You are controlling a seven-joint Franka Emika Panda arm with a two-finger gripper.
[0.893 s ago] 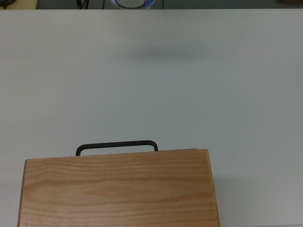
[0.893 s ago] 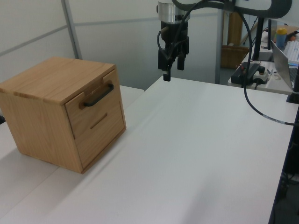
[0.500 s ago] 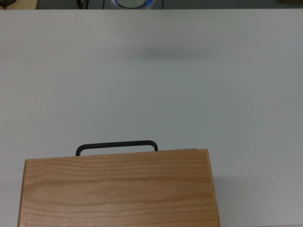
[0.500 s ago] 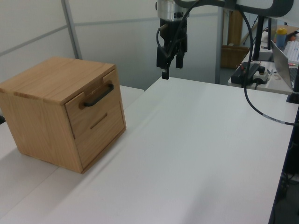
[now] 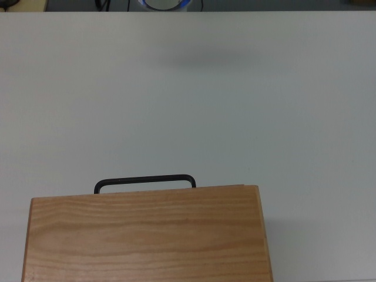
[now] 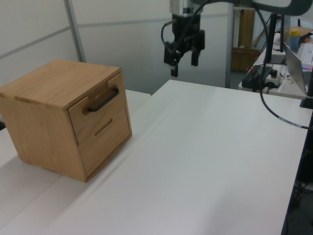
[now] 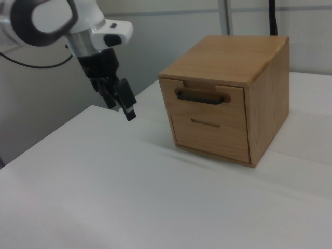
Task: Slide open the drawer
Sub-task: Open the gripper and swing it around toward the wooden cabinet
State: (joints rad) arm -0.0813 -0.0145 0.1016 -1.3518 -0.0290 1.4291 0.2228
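Gripper (image 6: 185,58) hangs from the arm (image 6: 274,4) high over the far end of the table (image 6: 205,147), fingers pointing down and set apart with nothing between them; in the left view it sits at about 12 o'clock, well apart from the cabinet (image 6: 54,85) at 9 o'clock. I read this as an approach posture: open and raised, free to travel across to the handle without clipping the cabinet's top edge. The drawer (image 6: 98,105) is the upper front panel, and it looks shut or nearly so, front roughly level with the cabinet face. Its black bar handle (image 6: 102,100) stands proud of the panel, leaving a gap behind the bar, which is where I would expect fingers to hook. A second panel (image 7: 210,135) below carries only a thin slot. In the top view, the handle (image 5: 144,181) juts out at 7 to 8 o'clock and the gripper is out of frame; only a faint shadow (image 5: 205,59) lies at 12 o'clock. The table is plain white, matte and bare ahead of the cabinet, so the pull path looks unobstructed. Pale partition walls (image 6: 122,39) stand behind; a cluttered desk (image 6: 279,73) is at 2 o'clock in the left view.
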